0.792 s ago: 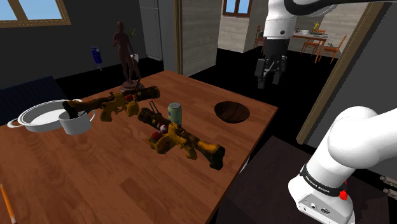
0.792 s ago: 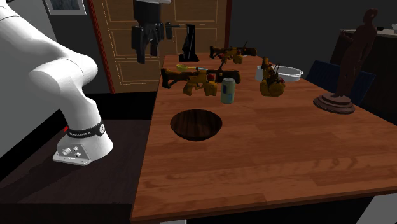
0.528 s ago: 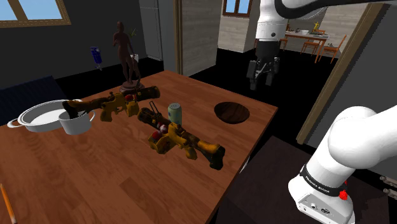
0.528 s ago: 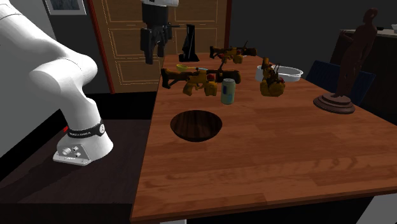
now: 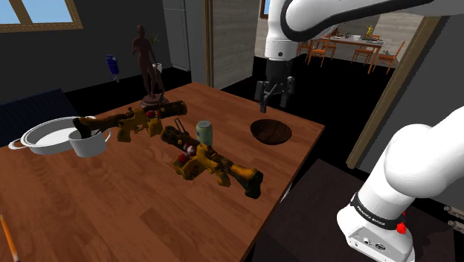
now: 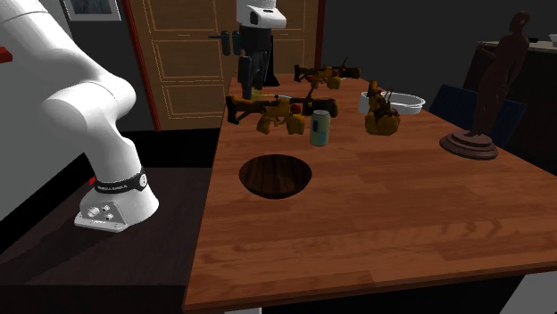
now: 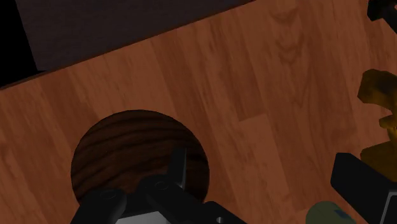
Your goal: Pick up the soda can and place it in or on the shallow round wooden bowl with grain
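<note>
A pale green soda can (image 5: 204,132) stands upright on the wooden table (image 5: 134,216), beside a yellow and black toy gun (image 5: 212,161). The dark, shallow wooden bowl (image 5: 271,130) lies near the table edge on the shoulder view's right. My gripper (image 5: 272,104) hangs open in the air just above the bowl's far side, holding nothing. In the second exterior view the gripper (image 6: 250,85) is behind the bowl (image 6: 275,174), and the can (image 6: 320,127) stands to its right. The wrist view has the bowl (image 7: 137,156) under one finger (image 7: 178,168) and the can's top (image 7: 326,213) near the other.
A second toy gun (image 5: 123,123) lies behind the can, next to a white cup (image 5: 89,143) and a white pan (image 5: 46,134). A dark figurine (image 5: 149,63) stands at the table's far side. A pencil (image 5: 9,237) lies at the near left. The stand (image 5: 394,201) is at lower right.
The arm has swung toward the shoulder view's left and come down, carrying the open gripper from beyond the table's edge to above the bowl. The can and the bowl have not moved.
</note>
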